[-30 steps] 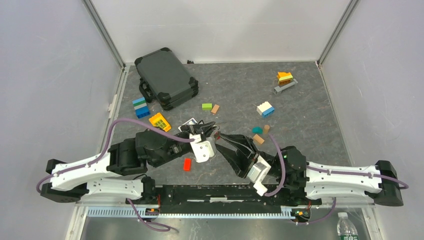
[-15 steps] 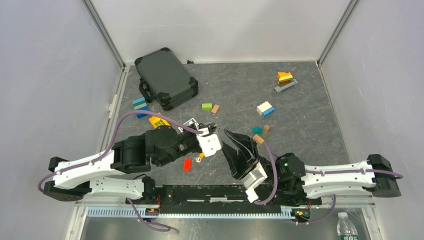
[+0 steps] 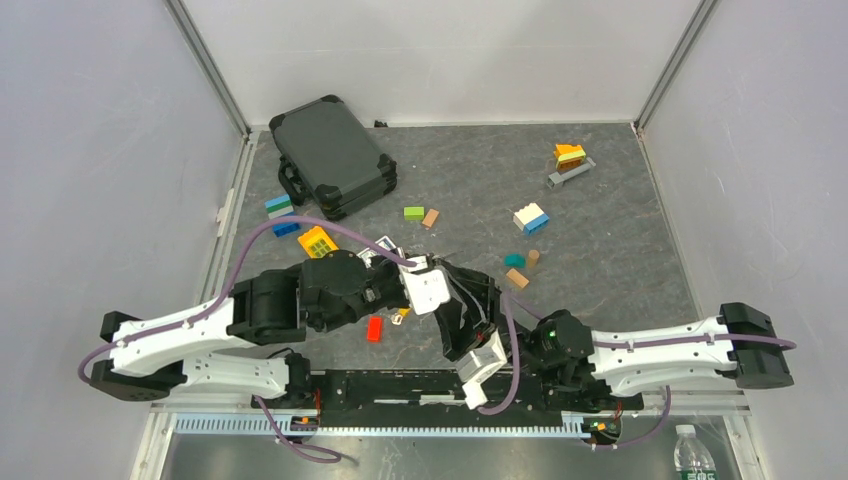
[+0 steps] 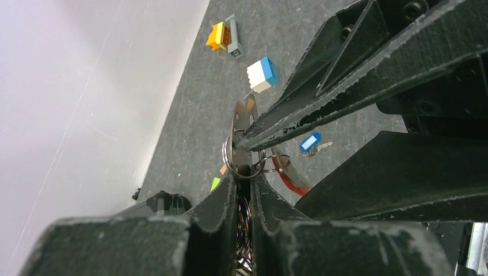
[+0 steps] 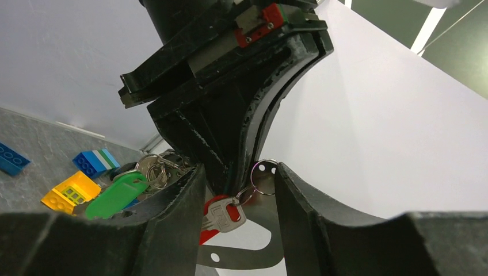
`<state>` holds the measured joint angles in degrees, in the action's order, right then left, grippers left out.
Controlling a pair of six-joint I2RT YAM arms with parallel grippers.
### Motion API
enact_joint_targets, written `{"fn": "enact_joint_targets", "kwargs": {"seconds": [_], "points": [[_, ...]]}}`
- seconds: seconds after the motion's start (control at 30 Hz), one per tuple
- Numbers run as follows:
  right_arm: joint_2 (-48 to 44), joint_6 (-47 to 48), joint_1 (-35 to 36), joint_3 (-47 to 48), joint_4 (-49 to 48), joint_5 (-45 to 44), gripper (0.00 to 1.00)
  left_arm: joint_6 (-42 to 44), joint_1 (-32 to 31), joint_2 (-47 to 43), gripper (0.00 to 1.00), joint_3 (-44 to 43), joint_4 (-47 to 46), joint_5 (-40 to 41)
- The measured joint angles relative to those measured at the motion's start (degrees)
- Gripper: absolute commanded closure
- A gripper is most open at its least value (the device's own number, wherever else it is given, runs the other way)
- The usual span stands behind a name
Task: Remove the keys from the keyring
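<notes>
That keyring point(image 4: 244, 123) at the left gripper point(image 4: 243, 179) tips is shiny bare metal, fingers point(image 4: 218, 202) matt black and rough-edged. The key point(image 5: 223, 214) by the right gripper point(image 5: 239, 175): bare silver metal head.

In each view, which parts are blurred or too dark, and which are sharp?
Top external: even light, all sharp, only soft shadows. Left wrist: the left fingers are dark and blurred up close; the keyring and blue key are sharp. Right wrist: the right fingers are dark and blurred, the silver key is in focus, the wall is bright.
</notes>
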<state>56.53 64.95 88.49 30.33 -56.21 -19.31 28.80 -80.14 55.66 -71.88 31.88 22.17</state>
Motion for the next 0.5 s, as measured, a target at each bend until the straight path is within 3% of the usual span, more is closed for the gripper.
{"fn": "enact_joint_targets", "kwargs": {"seconds": [0.5], "points": [[3.56,16.41,2.62,0.72,-0.07,-10.36,0.52,-0.46,0.09,1.07,0.98,-1.38,3.17,-0.81]]}}
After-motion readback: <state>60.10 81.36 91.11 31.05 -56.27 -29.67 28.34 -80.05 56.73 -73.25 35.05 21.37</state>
